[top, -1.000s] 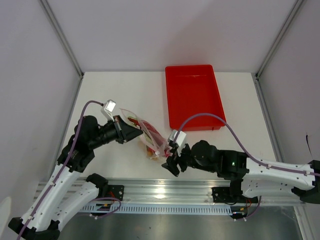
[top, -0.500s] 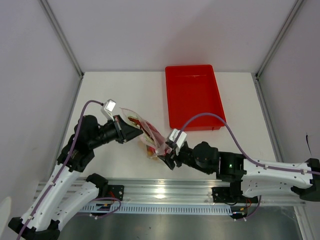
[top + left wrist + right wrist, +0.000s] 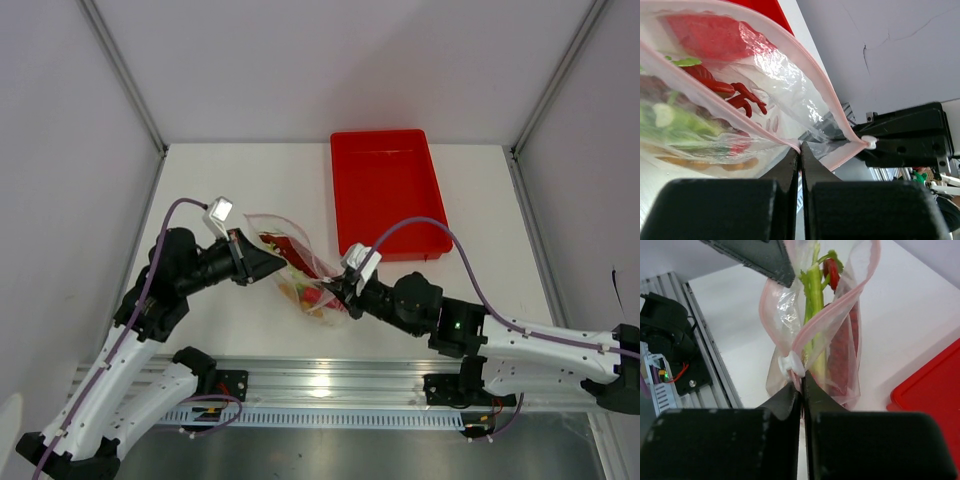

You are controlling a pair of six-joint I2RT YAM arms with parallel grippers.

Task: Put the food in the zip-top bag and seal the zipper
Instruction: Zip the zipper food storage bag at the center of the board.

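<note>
Plainly, the zip-top bag (image 3: 298, 265) is clear and crinkled, held between both grippers at 7 o'clock from the red tray (image 3: 385, 190). Its pink zipper (image 3: 820, 80) gapes, with the white slider (image 3: 792, 365) at 1 end. Inside are the red lobster (image 3: 845, 355), the green stalk (image 3: 813, 290) and the yellow-orange pieces (image 3: 715, 162). The left gripper (image 3: 800, 150), at the bag's 9 o'clock, is pinched tight on the mouth edge. The right gripper (image 3: 801, 382), at 4 o'clock, is clamped on the zipper beside the slider.

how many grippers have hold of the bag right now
2. The left gripper, jaws shut, pinches the bag at its mouth edge. The right gripper, jaws shut, pinches the zipper just beside the white slider.
</note>
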